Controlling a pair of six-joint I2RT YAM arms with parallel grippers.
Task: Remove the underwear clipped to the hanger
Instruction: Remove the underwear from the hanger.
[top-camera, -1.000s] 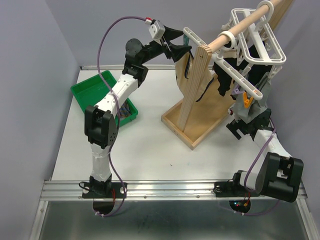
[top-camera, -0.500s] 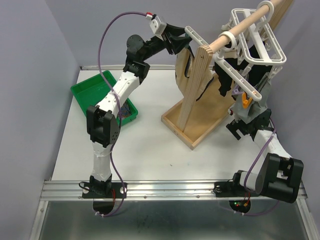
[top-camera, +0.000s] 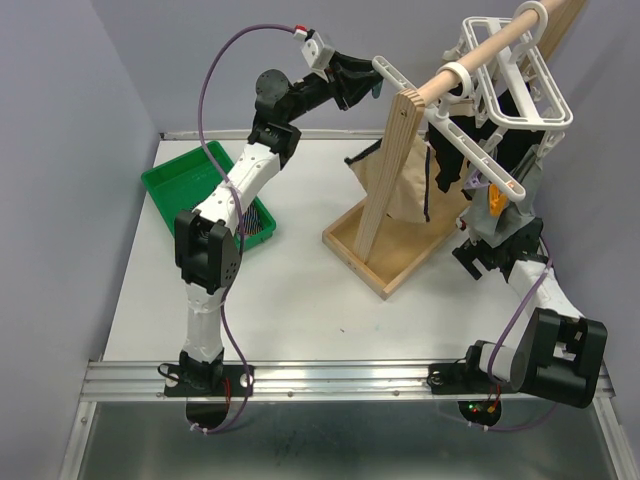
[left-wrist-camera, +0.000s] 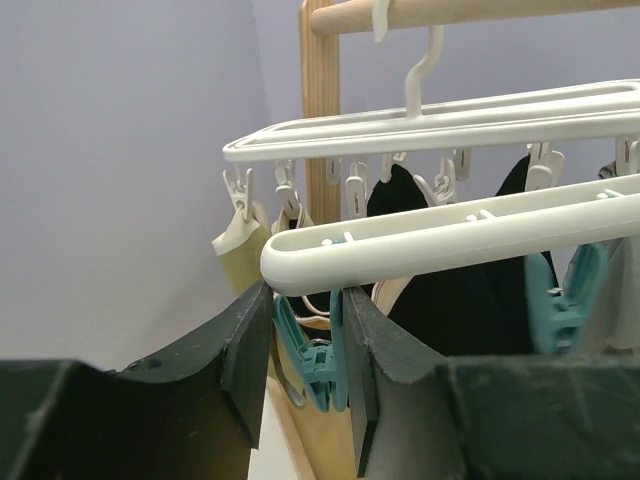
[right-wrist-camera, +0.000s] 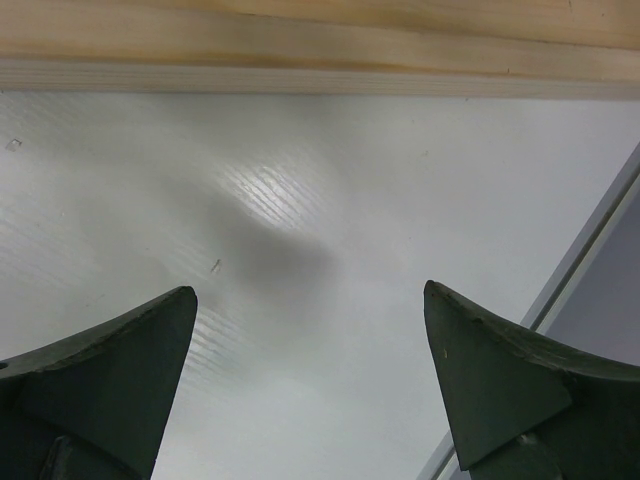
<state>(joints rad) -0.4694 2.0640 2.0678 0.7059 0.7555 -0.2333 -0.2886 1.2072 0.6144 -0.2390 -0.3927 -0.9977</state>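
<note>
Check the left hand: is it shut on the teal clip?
Shut. The left hand grips the teal clip: both fingers touch its sides, just below the white hanger bar.

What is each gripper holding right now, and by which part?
The left gripper squeezes a teal clip on the white hanger by its two sides; the right gripper is open and empty.

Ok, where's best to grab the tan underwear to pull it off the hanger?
Pinch its top hem just under the white clips holding it. The tan underwear has come loose at the hanger end nearest the left gripper and hangs askew and folded, so come from there, a finger on each face.
</note>
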